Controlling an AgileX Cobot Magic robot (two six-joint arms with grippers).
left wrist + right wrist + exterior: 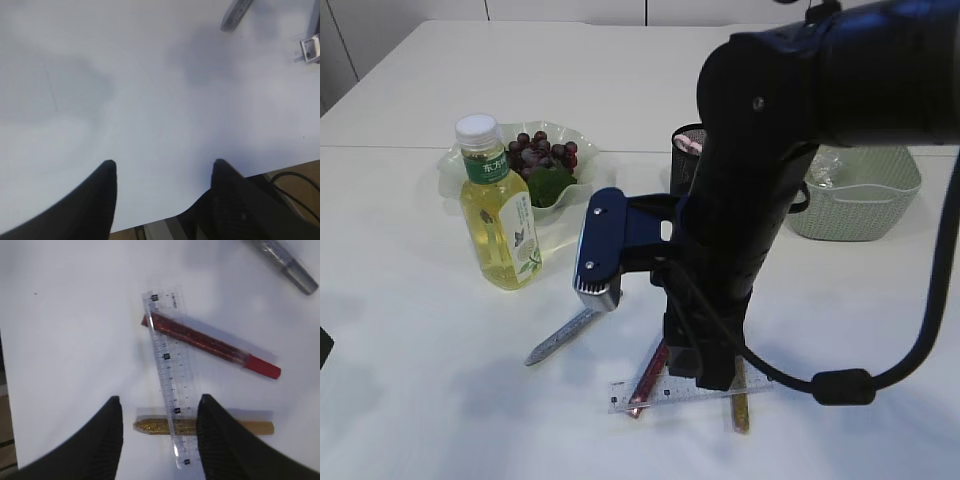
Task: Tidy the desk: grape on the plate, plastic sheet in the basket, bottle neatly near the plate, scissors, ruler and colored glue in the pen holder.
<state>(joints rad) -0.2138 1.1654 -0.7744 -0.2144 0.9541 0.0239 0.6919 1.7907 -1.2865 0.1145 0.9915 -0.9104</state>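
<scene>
White table (410, 330) fills every view, with a second table behind it. On the right, the right arm (750, 200) reaches down over a clear ruler (171, 390) that lies across two glue sticks, a red one (215, 346) and a gold one (150, 426). From the wrist, the right gripper (159, 427) has its fingers spread with nothing between them but the gold stick's tip and the ruler's lower end, which sits just beside the right-hand finger; whether the fingers touch anything cannot be told. A silver stick (560, 338) lies apart to the left. The bottle (500, 205) stands upright beside the plate (455, 170) holding grapes (540, 155). Behind the arm are the pen holder (686, 155) and the basket (865, 200). The left gripper (162, 172) hangs spread over bare table, holding nothing, near the table's edge.
</scene>
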